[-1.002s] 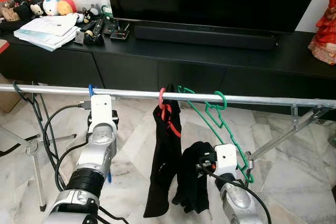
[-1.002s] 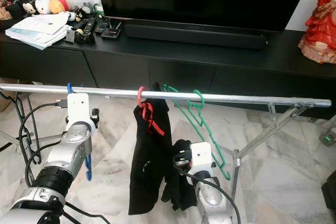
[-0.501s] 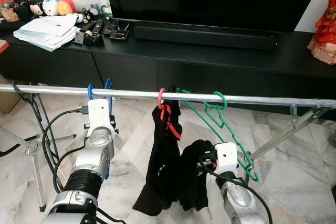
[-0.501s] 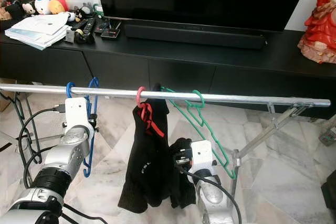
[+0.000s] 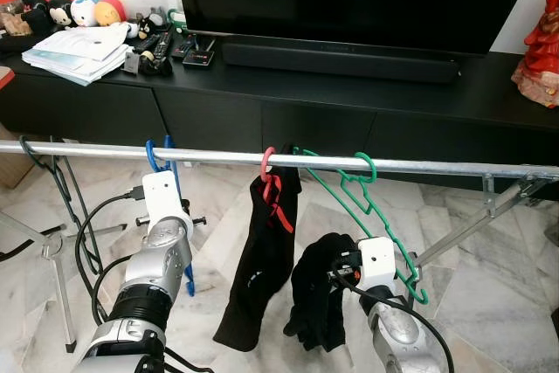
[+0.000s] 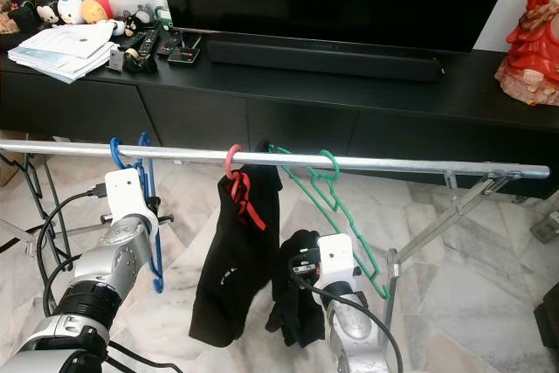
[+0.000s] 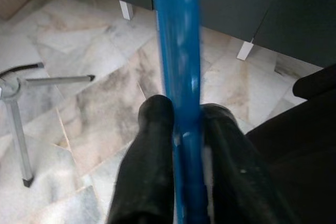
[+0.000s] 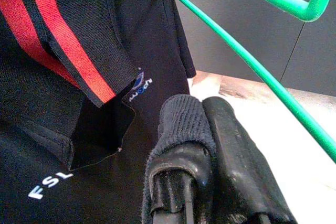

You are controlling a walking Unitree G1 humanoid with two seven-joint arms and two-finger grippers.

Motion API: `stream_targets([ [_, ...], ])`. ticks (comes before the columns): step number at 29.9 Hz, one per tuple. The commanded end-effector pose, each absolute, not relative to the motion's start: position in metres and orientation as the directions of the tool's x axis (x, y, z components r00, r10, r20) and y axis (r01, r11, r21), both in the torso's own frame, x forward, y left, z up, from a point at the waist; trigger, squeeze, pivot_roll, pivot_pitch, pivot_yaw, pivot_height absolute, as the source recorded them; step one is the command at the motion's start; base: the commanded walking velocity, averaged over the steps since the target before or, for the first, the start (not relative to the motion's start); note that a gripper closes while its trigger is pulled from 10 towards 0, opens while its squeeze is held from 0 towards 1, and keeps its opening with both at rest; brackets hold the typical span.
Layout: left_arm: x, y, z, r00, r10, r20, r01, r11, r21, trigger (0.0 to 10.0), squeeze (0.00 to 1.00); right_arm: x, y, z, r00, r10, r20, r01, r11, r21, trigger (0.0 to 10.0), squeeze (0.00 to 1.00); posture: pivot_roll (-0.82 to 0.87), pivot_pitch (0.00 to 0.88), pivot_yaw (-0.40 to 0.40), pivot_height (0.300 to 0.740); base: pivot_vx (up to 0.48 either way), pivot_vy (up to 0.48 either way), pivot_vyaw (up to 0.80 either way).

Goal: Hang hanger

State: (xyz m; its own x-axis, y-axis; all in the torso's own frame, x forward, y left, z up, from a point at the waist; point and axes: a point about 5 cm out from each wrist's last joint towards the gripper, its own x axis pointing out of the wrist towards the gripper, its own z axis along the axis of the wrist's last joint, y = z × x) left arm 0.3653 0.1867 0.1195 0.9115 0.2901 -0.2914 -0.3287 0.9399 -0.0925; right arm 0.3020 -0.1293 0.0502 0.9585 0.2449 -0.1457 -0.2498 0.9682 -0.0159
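rail (image 5: 437, 166): long metal bar, everything hangs off it
black garment (image 5: 266, 277): on the red hanger (image 5: 269, 163)
green hanger (image 5: 376, 216): hooked, empty
blue hanger (image 5: 166, 163): hook over the rail
left gripper (image 7: 181, 129): pinching the blue hanger, steadying it
right gripper (image 8: 202, 145): clamped on dark cloth (image 5: 319, 294), probably next to hang

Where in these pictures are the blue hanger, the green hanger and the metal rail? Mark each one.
blue hanger (image 7: 181, 77), left wrist view, on its bar above the fingers.
green hanger (image 5: 377, 211), left eye view, on its sloping arm.
metal rail (image 6: 419, 164), right eye view, on a bare stretch.
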Motion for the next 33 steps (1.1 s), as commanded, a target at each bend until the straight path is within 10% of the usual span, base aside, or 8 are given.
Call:
stream_targets([
  [1, 0.366, 0.191, 0.125, 0.916, 0.307, -0.257, -0.333, 0.941, -0.062, 0.0, 0.0, 0.3, -0.129, 0.049, 0.958, 0.248, -0.144, -0.253, 0.967, -0.019, 10.0, 0.0, 0.05, 0.151, 0.011, 0.74, 0.0, 0.0, 0.0],
  [16, 0.359, 0.18, 0.128, 0.963, 0.213, -0.167, -0.209, 0.977, 0.038, 0.0, 0.0, 0.301, -0.13, 0.049, 0.96, 0.239, -0.146, -0.244, 0.969, -0.018, 10.0, 0.0, 0.05, 0.141, 0.013, 0.74, 0.0, 0.0, 0.0],
  [31, 0.288, 0.185, 0.113, 0.998, 0.04, -0.05, -0.035, 0.996, 0.083, 0.0, 0.0, 0.292, -0.145, 0.048, 0.978, 0.164, -0.131, -0.167, 0.986, -0.008, 10.0, 0.0, 0.06, 0.123, 0.006, 0.74, 0.0, 0.0, 0.0],
  [32, 0.28, 0.185, 0.108, 0.998, 0.03, -0.059, -0.026, 0.997, 0.075, 2.4, 0.0, 0.292, -0.147, 0.048, 0.979, 0.158, -0.129, -0.16, 0.987, -0.004, 10.0, 0.0, 0.06, 0.12, 0.0, 0.74, 0.0, 0.0, 0.0],
  [33, 0.28, 0.185, 0.108, 0.998, 0.03, -0.059, -0.026, 0.997, 0.075, 2.4, 0.0, 0.292, -0.147, 0.048, 0.979, 0.158, -0.129, -0.16, 0.987, -0.004, 10.0, 0.0, 0.06, 0.12, 0.0, 0.74, 0.0, 0.0, 0.0],
])
